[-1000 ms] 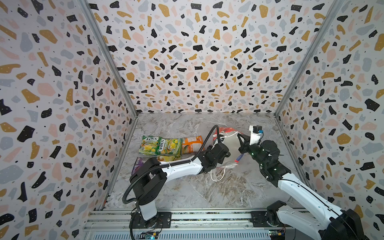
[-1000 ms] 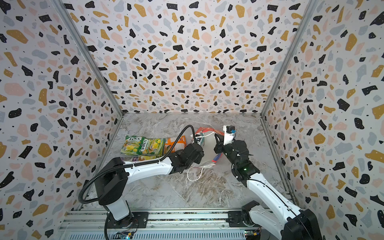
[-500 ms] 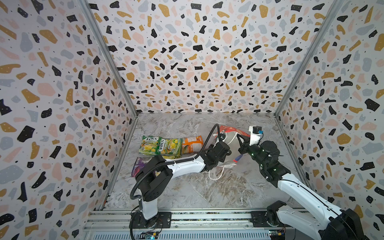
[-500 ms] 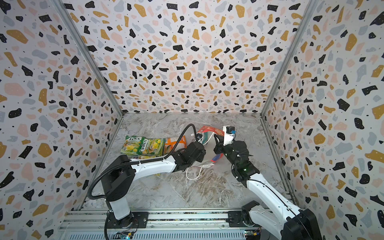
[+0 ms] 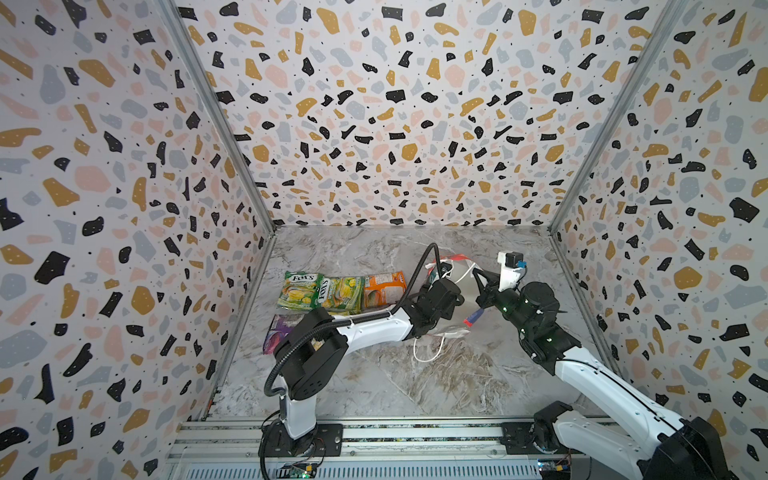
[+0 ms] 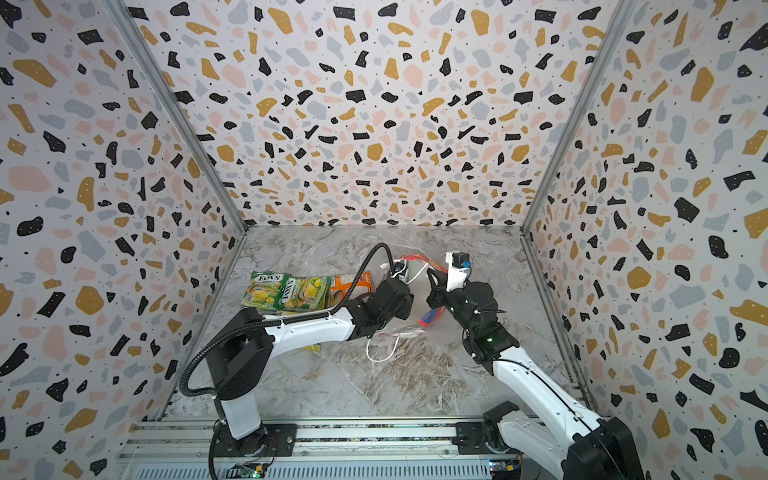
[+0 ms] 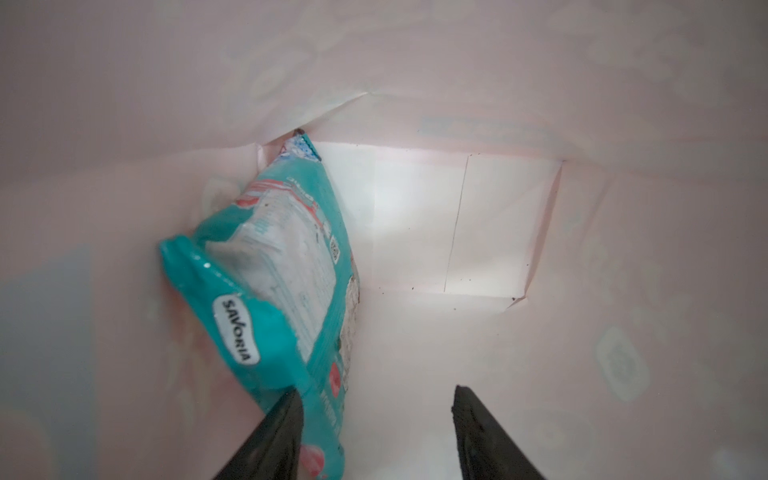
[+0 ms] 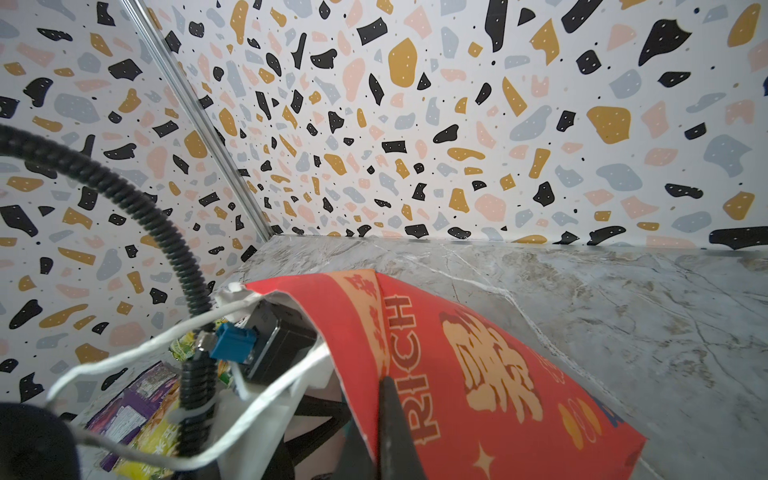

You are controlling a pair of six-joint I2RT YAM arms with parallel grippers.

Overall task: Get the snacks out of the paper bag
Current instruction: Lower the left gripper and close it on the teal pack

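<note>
Overall: a marble table (image 5: 374, 386) sits inside speckled walls (image 5: 374, 124), and two robot arms meet at a bag (image 8: 478, 365) lying on its side right of the middle.
Bag details: it is red outside with yellow characters and the word RICH, and white inside. Its mouth faces the left arm (image 5: 374, 328). A white cord handle (image 5: 428, 353) trails on the table in front of it.
Left gripper (image 7: 376, 395): its fingers reach into the bag's mouth and are hidden in both top views. In the left wrist view its two dark fingers stand apart with nothing clamped between them.
Teal packet (image 7: 282, 282): it is marked SAVORIA and is the only packet seen in the bag, slanted against a side wall of the lining. Its near end overlaps one left finger; whether they touch cannot be told.
Right gripper (image 8: 380, 399): it is clenched on the bag's upper wall at the mouth, with one finger on the red outer face. That wall arches up off the table.
Green packet (image 5: 300, 291): a FOX'S packet lying flat, left of the bag.
Second green packet (image 5: 338, 294): also FOX'S, with its edge overlapping the first.
Orange packet (image 5: 384, 287): just beside the second green one, between it and the bag.
Purple packet (image 5: 282, 332): nearer the front than the green pair, partly under the left arm.
Yellow packet (image 6: 309, 347): beside the purple one, mostly hidden under the left arm.
</note>
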